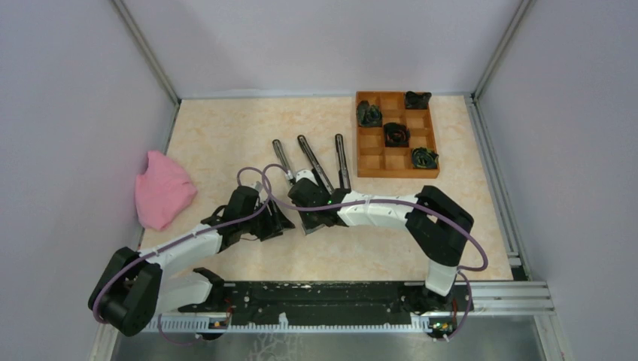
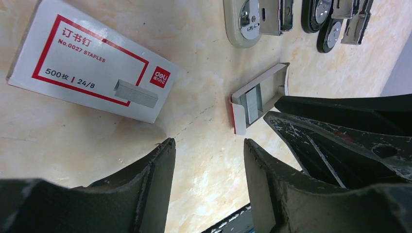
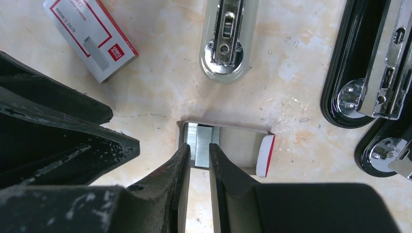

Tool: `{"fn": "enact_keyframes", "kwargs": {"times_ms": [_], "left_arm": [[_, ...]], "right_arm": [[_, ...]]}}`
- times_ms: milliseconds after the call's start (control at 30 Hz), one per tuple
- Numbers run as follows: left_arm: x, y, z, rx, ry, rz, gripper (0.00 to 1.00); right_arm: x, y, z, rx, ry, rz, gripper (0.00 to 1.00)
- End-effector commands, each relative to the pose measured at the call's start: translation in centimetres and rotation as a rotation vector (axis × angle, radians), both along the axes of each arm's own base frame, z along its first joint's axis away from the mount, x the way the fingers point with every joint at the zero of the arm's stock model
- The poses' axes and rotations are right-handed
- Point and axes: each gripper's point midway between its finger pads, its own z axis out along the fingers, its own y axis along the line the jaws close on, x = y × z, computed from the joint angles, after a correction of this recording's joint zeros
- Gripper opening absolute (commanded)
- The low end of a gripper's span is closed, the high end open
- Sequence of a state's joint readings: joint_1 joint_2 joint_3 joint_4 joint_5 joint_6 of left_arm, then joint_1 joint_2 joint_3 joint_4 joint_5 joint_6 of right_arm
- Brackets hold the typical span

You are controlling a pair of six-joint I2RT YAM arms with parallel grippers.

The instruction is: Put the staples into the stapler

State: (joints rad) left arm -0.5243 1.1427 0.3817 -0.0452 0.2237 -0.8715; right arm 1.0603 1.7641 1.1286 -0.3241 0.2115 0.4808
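Note:
The staples (image 3: 198, 138) are a silvery block lying in the open white-and-red cardboard tray (image 3: 240, 145). My right gripper (image 3: 198, 148) stands over the tray's end, its fingers closed to a narrow gap above a strip of the block. The tray with the staples (image 2: 252, 104) also shows in the left wrist view. The printed box sleeve (image 2: 92, 68) lies apart to the left. My left gripper (image 2: 209, 150) is open and empty above bare table, just beside the tray. A pale stapler (image 3: 226, 39) and two black staplers (image 3: 369, 63) lie open beyond.
Three opened staplers (image 1: 314, 162) fan out behind the grippers. A wooden compartment tray (image 1: 369, 162) with dark items stands at the back right. A pink cloth (image 1: 162, 188) lies at the left edge. The two grippers (image 1: 293, 218) are close together.

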Motion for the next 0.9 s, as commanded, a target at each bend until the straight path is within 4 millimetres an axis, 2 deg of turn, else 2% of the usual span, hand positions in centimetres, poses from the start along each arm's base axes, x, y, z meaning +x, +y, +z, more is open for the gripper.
{"fn": "enact_keyframes", "kwargs": {"times_ms": [0, 233, 867], "left_arm": [[0.1, 0.2, 0.0, -0.006, -0.006, 0.017, 0.6], [0.1, 0.4, 0.1, -0.006, -0.009, 0.02, 0.6], [0.1, 0.4, 0.0, -0.009, -0.006, 0.019, 0.6]], "right_arm": [[0.6, 2.2, 1.2, 0.042, -0.031, 0.016, 0.21], [0.6, 2.1, 0.1, 0.008, -0.013, 0.003, 0.21], [0.4, 1.8, -1.2, -0.08, -0.02, -0.009, 0.21]]}}
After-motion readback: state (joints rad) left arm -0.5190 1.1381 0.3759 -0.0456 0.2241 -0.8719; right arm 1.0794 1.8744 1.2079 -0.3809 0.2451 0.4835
